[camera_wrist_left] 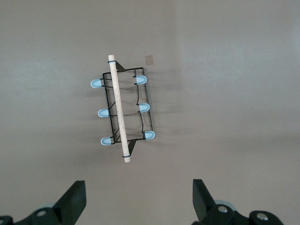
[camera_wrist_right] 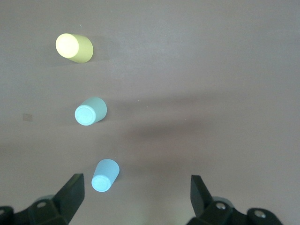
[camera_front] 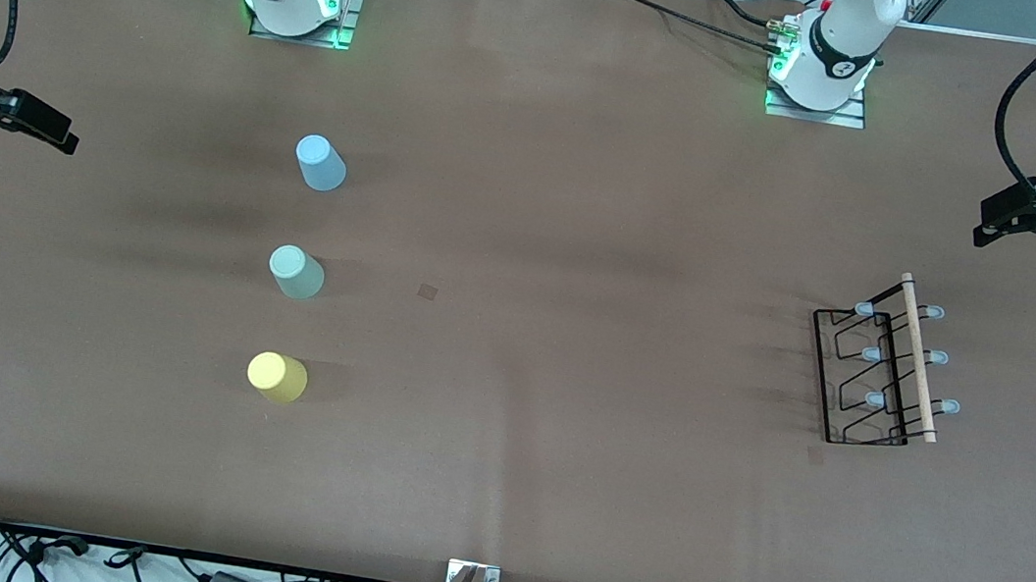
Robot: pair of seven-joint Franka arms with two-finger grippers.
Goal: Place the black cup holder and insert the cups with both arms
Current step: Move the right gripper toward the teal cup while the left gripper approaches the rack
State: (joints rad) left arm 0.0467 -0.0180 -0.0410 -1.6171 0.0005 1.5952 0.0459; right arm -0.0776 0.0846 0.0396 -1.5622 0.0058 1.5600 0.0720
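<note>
On the brown desk (camera_front: pixel 494 486), three cups and the black cup holder (camera_front: pixel 878 375) sit well apart.
Blue cup (camera_front: pixel 320 163), grey-green cup (camera_front: pixel 296 272) and yellow cup (camera_front: pixel 276 377) stand inverted toward the right arm's end. Left gripper (camera_wrist_left: pixel 138 202) hangs open over the holder, right gripper (camera_wrist_right: pixel 136 199) open over the cups; both arms are cut off at the front view's edges.

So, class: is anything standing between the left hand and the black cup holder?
Nothing visible. The left hand hangs open above the black cup holder, with only bare table around it.
</note>
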